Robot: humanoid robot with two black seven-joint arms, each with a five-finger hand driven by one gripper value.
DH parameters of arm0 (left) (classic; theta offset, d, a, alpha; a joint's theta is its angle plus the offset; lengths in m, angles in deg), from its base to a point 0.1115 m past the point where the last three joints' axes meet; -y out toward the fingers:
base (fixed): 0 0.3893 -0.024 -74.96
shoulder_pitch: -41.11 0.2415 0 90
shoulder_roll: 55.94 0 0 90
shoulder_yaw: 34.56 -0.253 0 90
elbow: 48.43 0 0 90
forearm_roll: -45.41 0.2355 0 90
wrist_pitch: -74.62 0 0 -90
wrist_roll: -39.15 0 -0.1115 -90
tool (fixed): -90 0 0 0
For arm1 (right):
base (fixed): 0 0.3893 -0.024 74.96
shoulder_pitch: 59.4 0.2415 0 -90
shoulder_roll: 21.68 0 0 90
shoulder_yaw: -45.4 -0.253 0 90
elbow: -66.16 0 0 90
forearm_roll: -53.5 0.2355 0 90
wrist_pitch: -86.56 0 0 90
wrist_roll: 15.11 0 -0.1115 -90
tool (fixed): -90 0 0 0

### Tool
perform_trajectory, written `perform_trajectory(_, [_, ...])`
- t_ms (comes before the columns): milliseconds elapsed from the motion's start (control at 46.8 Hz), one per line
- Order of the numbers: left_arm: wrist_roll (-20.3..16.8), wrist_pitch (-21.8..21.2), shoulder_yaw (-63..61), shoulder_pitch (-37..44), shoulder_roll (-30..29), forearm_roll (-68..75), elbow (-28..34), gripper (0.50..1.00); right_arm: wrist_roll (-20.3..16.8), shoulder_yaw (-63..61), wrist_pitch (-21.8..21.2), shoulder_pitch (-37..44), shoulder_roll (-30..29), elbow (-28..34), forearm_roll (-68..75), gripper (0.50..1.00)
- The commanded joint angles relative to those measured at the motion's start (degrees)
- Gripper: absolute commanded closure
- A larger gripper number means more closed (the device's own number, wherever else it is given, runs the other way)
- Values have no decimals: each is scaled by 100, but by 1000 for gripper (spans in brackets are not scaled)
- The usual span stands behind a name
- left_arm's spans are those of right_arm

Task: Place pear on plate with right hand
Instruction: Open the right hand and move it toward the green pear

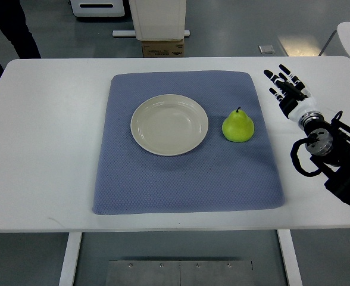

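- Our right hand (287, 88) hovers over the bare table (44, 149), just off the mat's edge, with its fingers (280, 76) spread and holding nothing. The left hand is out of view.
- The pear (238, 126) is the nearest thing to the hand. It sits on the blue mat (181, 185), toward the robot from the fingertips and further in over the mat, and nothing lies between the two. It appears to stand upright, stem up.
- Beyond the pear, on the far side from the hand, lies the cream plate (169, 124). It is close beside the pear but not touching it, and it looks empty.
- We judge the reach has not begun, so the step in hand is the approach and grasp.
- To do it well, we would keep the fingers wide, bring the palm over the mat and close around the pear's broad lower body rather than the narrow neck.
- The skin looks smooth and the shape rounded, so a glancing touch could roll it toward the plate. We would close evenly from both sides.
- The carry is short, so a modest lift that clears the plate's rim should do, with the pear set down mid-dish before the fingers open.
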Motion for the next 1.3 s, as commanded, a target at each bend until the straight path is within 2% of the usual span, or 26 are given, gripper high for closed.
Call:
perform_trajectory(0, [0, -22, 8, -1, 0, -25, -8, 500, 11, 1, -2, -8, -6, -3, -16, 500])
perform_trajectory(577, [-35, -5, 8, -53, 0, -42, -8, 500, 108, 36, -19, -7, 29, 67, -543, 500])
perform_trajectory(748, [-35, -5, 8, -53, 0, -42, -8, 500, 99, 45, -239, -16, 90, 190, -868, 500])
perform_trajectory(1004, [-35, -5, 8, -53, 0, -42, 1, 500, 108, 387, -573, -25, 485, 524, -1659, 500])
perform_trajectory(1282, [-35, -5, 8, -53, 0, -42, 1, 500, 292, 1231, -626, 45, 1285, 1192, -2292, 500])
